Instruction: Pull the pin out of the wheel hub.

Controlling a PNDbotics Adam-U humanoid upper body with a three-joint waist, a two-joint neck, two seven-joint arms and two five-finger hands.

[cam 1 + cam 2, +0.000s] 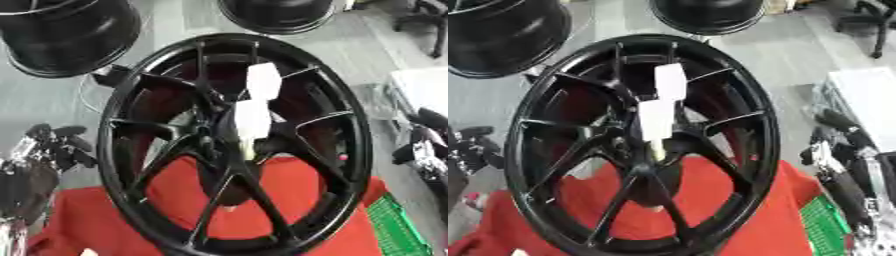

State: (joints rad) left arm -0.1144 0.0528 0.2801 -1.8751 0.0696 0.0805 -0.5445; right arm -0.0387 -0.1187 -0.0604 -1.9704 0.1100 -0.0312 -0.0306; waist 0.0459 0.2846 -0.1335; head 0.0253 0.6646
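At the wheel hub (214, 142) sits the pin (252, 120); each hand's (57, 145) finger state unclear.

black spoked wheel hub standing on edge, pale pin at its centre

the glossy black metal wheel hub (234, 145) fills the middle of the view, standing nearly upright on its rim and leaning a little, its open face turned up toward the camera. thin dark spokes run from the round outer rim to the central boss. its lower edge rests on a red surface that shows through the gaps between the spokes. the pale, cream-coloured pin (248, 149) sits in the central boss, just below two white tags that hang over the spokes; its exact shape is too blurred to tell.
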